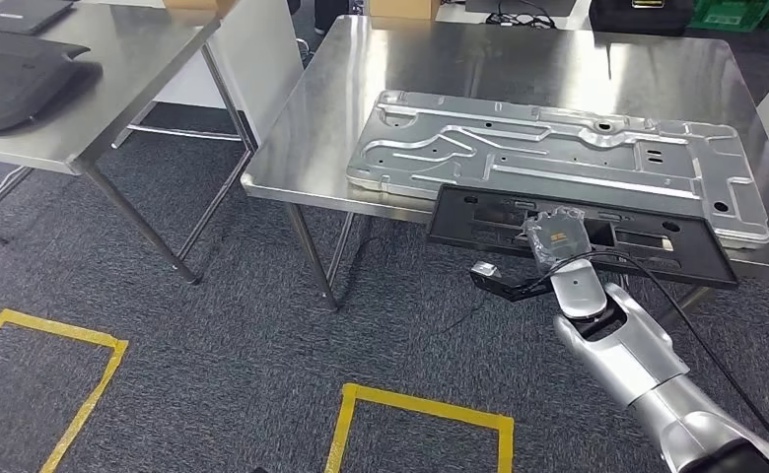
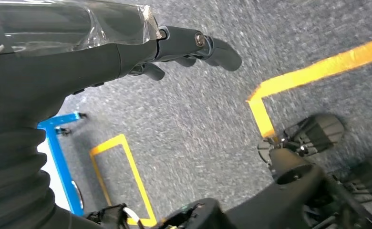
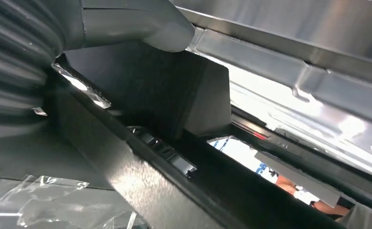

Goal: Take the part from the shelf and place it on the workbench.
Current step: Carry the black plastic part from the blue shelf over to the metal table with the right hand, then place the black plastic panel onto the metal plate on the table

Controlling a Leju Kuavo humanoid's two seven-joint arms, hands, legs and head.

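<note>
Right hand (image 1: 556, 236) clamps the near edge of the black plastic frame (image 1: 597, 222): light, stiff, slippery; left hand (image 2: 127, 52) hangs loosely curled, holding nothing.

The part (image 1: 578, 235) is seen to be black, with cut-out slots through it. It is held by the right hand (image 1: 556, 236), grey and wrapped in clear glossy film; in the right wrist view a dark grey thumb (image 3: 141, 24) lies above the black edge. Beyond the fingers a bright silver pressed panel (image 1: 558, 158) with embossed ribs is laid on a brushed steel table (image 1: 302, 148). The floor (image 1: 233, 325) is speckled dark grey, marked with yellow tape (image 1: 420, 406). The left hand (image 2: 127, 52) is dark grey and black.
</note>
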